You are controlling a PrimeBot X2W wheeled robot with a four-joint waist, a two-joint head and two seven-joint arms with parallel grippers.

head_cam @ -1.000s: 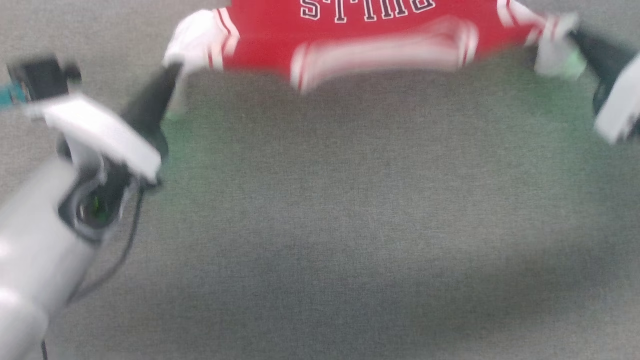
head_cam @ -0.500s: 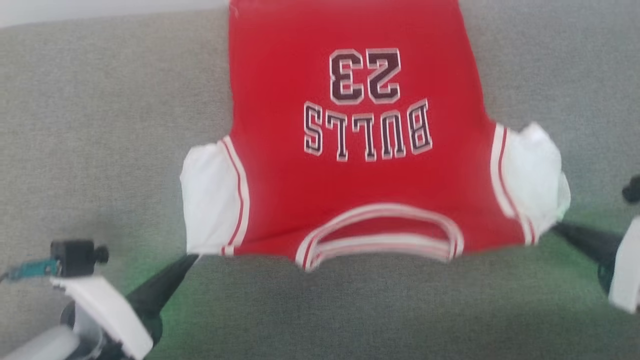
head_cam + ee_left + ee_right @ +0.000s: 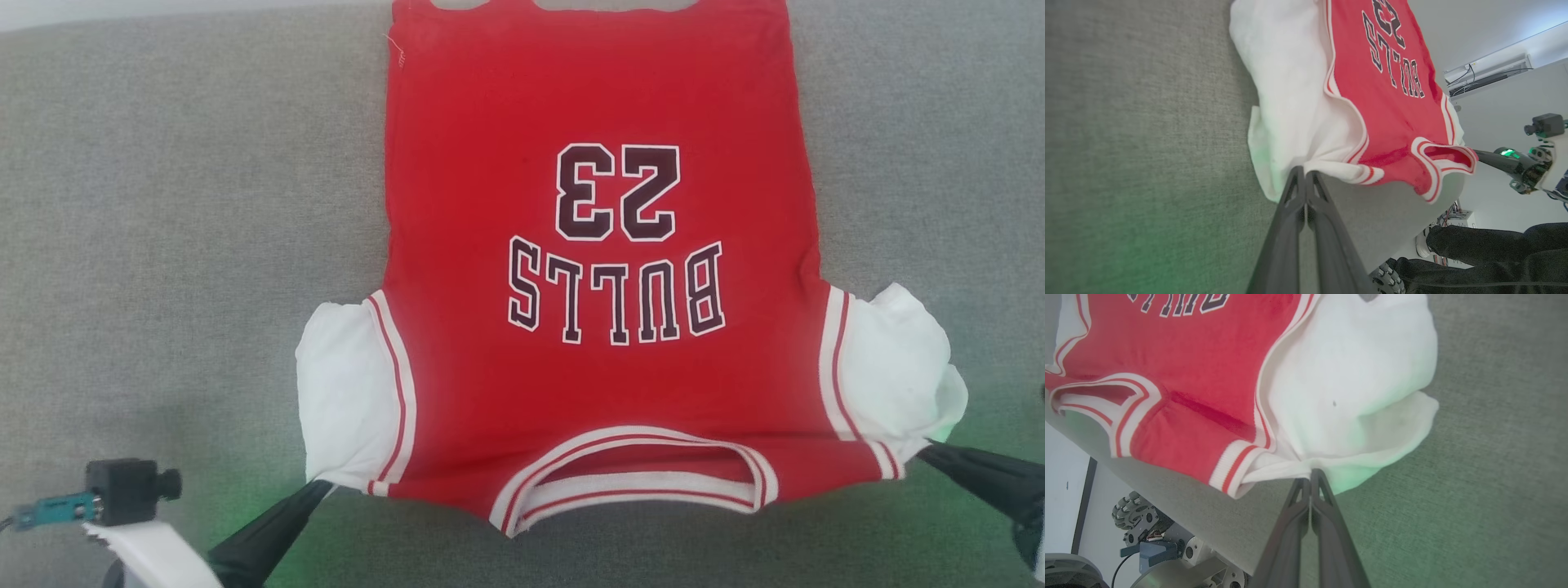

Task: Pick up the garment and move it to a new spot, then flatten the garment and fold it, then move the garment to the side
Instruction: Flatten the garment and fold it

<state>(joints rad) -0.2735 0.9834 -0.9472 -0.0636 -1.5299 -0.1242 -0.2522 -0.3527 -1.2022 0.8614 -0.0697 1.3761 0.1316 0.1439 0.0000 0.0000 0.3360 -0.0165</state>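
The garment [image 3: 596, 106] lies spread out on the grey cloth-covered surface [image 3: 163, 245], front side up. From where I stand it looks more like a red jersey top than anything else, with short white sleeves. Its collar end points toward the robot, so from the head camera the black, white-edged number 23 [image 3: 618, 193] and the BULLS lettering [image 3: 616, 294] read upside down. The striped neck opening [image 3: 645, 474] lies closest to the robot, near the edge of the surface.

The left gripper [image 3: 318, 490] is clenched on the lower corner of the left sleeve [image 3: 339, 392]. Its two dark fingers are pressed together with white fabric pinched at the tips. The right gripper [image 3: 927, 449] is clamped the same way on the bunched edge of the right sleeve [image 3: 894, 367], which is puffed and creased. The two grippers sit well apart, with the shoulder line stretched between them. A green glow (from lights on the grippers, it seems) tints the cloth near each pinch.

In the left wrist view, a person's dark-clad leg [image 3: 1494, 245] shows beyond the edge of the surface.
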